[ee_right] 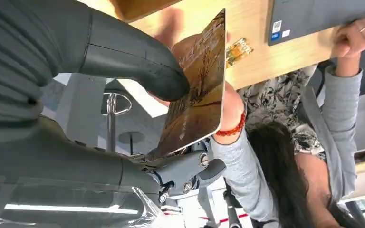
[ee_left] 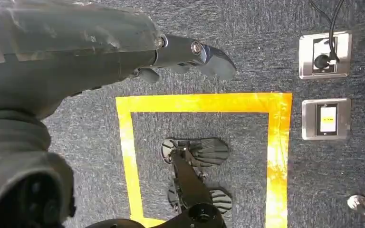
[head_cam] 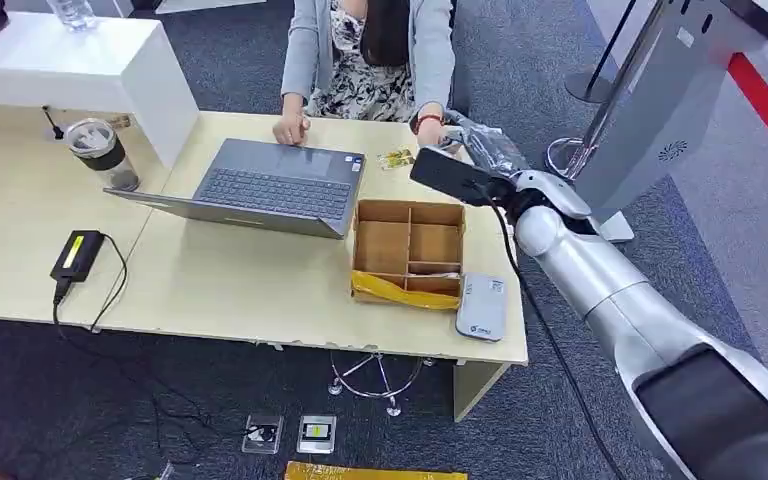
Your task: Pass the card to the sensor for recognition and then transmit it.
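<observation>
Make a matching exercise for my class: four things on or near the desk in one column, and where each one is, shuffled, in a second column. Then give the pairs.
Things
1. card
2. laptop
3. white card reader
4. cardboard divider box

Places
A. desk corner nearest the robot
B. pinched in the right hand
C. open in front of the seated person
D. between laptop and reader

Pairs: 1-B, 2-C, 3-A, 4-D

An office reception: a person [head_cam: 370, 60] in a grey cardigan sits at a pale wood counter [head_cam: 230, 280] with an open laptop [head_cam: 270, 185], dark grey carpet [head_cam: 80, 400] carries metal floor sockets [ee_left: 324, 54], and a turnstile gate [head_cam: 660, 110] stands alongside.
</observation>
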### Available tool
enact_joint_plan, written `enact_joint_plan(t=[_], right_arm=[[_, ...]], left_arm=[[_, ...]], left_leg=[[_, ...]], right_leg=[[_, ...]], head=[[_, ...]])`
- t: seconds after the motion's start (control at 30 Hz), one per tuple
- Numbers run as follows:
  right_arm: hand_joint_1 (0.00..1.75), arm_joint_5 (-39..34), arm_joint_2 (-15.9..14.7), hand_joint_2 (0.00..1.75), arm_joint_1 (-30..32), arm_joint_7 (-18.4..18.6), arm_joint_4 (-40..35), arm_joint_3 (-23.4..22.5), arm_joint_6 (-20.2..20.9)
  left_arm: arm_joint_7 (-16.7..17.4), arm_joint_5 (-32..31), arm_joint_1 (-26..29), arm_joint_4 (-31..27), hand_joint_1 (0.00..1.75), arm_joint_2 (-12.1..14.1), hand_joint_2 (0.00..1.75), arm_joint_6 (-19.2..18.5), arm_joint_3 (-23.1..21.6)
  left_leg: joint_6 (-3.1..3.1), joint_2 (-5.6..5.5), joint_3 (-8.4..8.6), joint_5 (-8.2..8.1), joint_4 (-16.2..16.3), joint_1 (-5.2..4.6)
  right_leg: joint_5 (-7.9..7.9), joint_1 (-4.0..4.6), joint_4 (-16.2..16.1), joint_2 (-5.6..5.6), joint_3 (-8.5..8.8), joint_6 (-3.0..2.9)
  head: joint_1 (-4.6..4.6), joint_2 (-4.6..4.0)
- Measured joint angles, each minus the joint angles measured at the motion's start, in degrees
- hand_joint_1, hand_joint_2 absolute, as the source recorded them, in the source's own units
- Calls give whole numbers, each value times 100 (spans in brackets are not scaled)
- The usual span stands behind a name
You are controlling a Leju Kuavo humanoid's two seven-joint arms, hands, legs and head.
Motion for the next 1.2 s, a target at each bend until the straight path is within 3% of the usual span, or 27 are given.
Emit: enact_joint_plan(t=[0.27,0.3,0.33,0.37,0.4,0.73,0.83,0.97,1.2], right_arm=[[175,118,92,175,-17,-4,155,-4,-2],[141,142,92,175,-16,-4,162,-4,-2],[0,175,92,175,-16,-4,169,-7,-2],[0,195,90,175,-16,-4,179,-9,-2],[0,210,92,0,-15,-4,190,-9,-2],[0,376,85,0,41,-22,221,-15,-53],[0,385,-37,0,131,204,90,-59,-22],[0,212,-413,0,407,542,-437,-243,232],[0,-83,-1347,0,1201,1165,-1876,-800,444]], left_arm=[[0,15,12,0,0,0,0,0,0],[0,15,12,0,0,0,0,0,0],[0,15,13,0,0,0,0,-2,0],[0,15,16,0,0,0,0,-2,0],[0,15,17,0,0,0,0,-4,0],[0,67,23,0,0,-2,0,-15,0],[0,109,33,0,0,-2,0,-11,0],[0,162,65,0,0,0,0,7,0],[0,236,92,0,0,35,0,29,2]], left_leg=[[0,0,1,0,0,0],[0,0,1,0,0,0],[0,0,1,0,0,0],[0,0,1,0,0,0],[0,3,2,0,0,0],[0,5,5,0,1,0],[0,5,10,0,2,0],[0,0,11,0,3,-1],[3,0,12,-3,5,-2]], right_leg=[[0,0,1,-1,1,0],[0,0,0,0,1,0],[0,0,0,1,1,0],[0,0,0,4,0,0],[0,0,0,6,0,0],[0,0,0,7,-1,0],[0,0,-2,5,0,0],[0,0,-8,-3,5,0],[1,-2,-14,1,8,1]], head=[[2,0],[2,0],[4,0],[4,0],[2,0],[2,0],[2,0],[4,0],[2,0]])
